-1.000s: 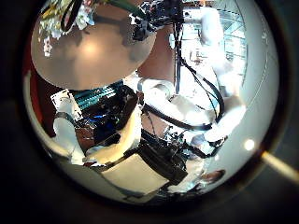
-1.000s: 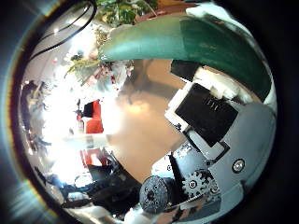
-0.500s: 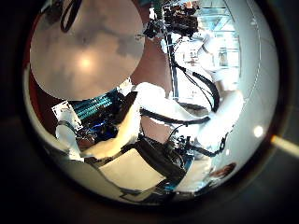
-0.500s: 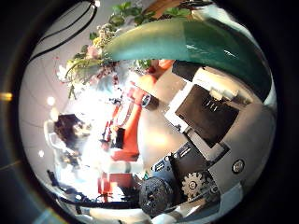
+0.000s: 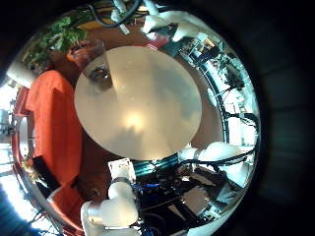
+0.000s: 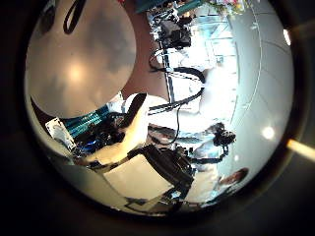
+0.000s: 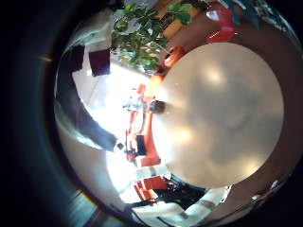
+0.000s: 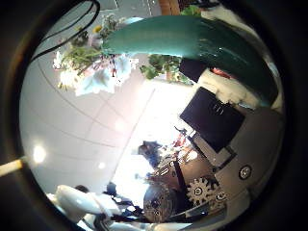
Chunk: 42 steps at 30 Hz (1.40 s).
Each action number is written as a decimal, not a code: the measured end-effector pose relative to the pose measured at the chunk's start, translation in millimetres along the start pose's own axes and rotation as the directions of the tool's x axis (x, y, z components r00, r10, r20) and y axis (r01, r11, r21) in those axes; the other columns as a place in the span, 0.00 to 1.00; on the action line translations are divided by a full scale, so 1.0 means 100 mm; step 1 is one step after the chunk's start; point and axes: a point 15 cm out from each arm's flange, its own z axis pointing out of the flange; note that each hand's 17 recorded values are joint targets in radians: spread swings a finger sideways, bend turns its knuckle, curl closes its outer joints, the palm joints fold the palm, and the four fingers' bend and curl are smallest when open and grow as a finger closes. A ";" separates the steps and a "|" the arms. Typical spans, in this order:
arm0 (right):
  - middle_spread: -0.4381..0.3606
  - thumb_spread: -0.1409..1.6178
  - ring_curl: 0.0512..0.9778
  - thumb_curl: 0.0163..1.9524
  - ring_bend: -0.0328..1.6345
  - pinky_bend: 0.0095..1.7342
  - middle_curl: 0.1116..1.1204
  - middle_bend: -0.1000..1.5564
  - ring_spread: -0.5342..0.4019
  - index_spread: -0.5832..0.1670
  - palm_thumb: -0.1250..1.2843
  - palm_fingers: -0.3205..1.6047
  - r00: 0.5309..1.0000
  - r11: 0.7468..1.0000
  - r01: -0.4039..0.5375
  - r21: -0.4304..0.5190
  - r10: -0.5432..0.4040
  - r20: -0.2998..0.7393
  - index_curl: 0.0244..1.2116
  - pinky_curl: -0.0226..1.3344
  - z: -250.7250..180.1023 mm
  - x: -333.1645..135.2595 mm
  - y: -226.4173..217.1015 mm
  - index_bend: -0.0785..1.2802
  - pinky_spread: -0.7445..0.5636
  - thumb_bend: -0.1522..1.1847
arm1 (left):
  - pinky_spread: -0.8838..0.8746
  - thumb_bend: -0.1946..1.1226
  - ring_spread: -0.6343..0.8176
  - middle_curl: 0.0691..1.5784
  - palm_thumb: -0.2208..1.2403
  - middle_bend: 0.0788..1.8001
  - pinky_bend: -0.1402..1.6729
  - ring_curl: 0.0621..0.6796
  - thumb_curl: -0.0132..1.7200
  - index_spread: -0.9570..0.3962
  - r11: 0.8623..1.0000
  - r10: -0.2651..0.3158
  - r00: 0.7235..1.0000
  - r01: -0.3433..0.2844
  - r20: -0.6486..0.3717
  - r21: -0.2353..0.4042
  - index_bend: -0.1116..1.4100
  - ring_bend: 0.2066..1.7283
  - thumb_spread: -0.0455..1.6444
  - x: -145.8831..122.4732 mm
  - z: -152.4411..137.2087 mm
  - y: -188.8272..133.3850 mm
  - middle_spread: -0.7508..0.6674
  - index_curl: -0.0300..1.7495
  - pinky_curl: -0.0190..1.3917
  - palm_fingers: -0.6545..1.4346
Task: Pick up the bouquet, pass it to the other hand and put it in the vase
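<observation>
Our right hand (image 8: 217,135) is wrapped around the bouquet (image 8: 91,63); left hand (image 6: 123,138), empty. We'd point the stems at six o'clock, straight over the vase (image 5: 96,69).

Right hand clamped, left hand slack.
My right hand (image 8: 207,144) had its fingers curled round the bouquet (image 8: 144,43); my left hand (image 6: 118,143) hung relaxed, holding nothing.

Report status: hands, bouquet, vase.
Right hand gripping bouquet, close across palm. Left hand open, empty, over round table. Vase near table edge, bouquet not yet in. Nothing seen in the way.
</observation>
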 end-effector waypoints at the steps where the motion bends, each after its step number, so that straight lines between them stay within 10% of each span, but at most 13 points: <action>1: 0.34 0.55 0.78 0.52 0.88 0.75 0.86 0.85 0.35 0.45 0.89 0.75 1.000 1.000 -0.003 -0.020 0.003 0.016 0.82 0.60 0.07 0.00 0.01 0.91 0.43 0.11 | 0.76 0.13 0.77 0.20 0.36 0.09 0.18 0.21 0.19 0.75 1.000 0.001 1.000 0.000 -0.022 0.019 0.20 0.17 0.68 0.03 -0.01 -0.05 0.71 0.27 0.16 0.47; 9: 0.35 0.55 0.78 0.53 0.89 0.74 0.84 0.86 0.35 0.46 0.89 0.75 0.997 0.985 0.011 -0.171 0.002 0.078 0.81 0.63 0.66 -0.07 0.14 0.92 0.43 0.11 | 0.76 0.12 0.76 0.21 0.33 0.09 0.18 0.21 0.19 0.77 0.992 0.035 0.973 -0.005 -0.230 0.127 0.19 0.19 0.67 0.36 0.01 -0.44 0.71 0.26 0.17 0.46; 17: 0.35 0.55 0.78 0.55 0.89 0.73 0.83 0.87 0.35 0.46 0.89 0.74 0.997 0.962 0.016 -0.271 0.005 0.078 0.81 0.66 0.93 -0.05 0.31 0.92 0.42 0.11 | 0.76 0.13 0.76 0.21 0.31 0.08 0.19 0.21 0.19 0.78 0.995 0.004 0.931 0.035 -0.366 0.099 0.18 0.21 0.65 0.39 0.07 -0.76 0.72 0.24 0.19 0.45; 27: 0.35 0.56 0.78 0.57 0.89 0.73 0.82 0.87 0.35 0.47 0.88 0.74 0.994 0.912 -0.010 -0.409 -0.036 -0.106 0.80 0.69 0.82 0.22 0.71 0.92 0.42 0.11 | 0.76 0.13 0.77 0.20 0.31 0.08 0.18 0.20 0.19 0.80 0.997 0.026 0.885 0.011 -0.464 0.076 0.19 0.21 0.64 0.59 -0.12 -1.11 0.74 0.23 0.20 0.44; 42: 0.35 0.56 0.78 0.59 0.89 0.71 0.82 0.87 0.35 0.47 0.89 0.74 0.887 0.825 -0.120 -0.552 -0.161 -0.433 0.80 0.73 0.74 0.28 0.83 0.92 0.43 0.11 | 0.77 0.13 0.78 0.20 0.35 0.07 0.18 0.19 0.21 0.81 0.999 0.005 0.906 -0.019 -0.424 -0.029 0.19 0.21 0.62 0.59 0.11 -1.14 0.77 0.23 0.22 0.42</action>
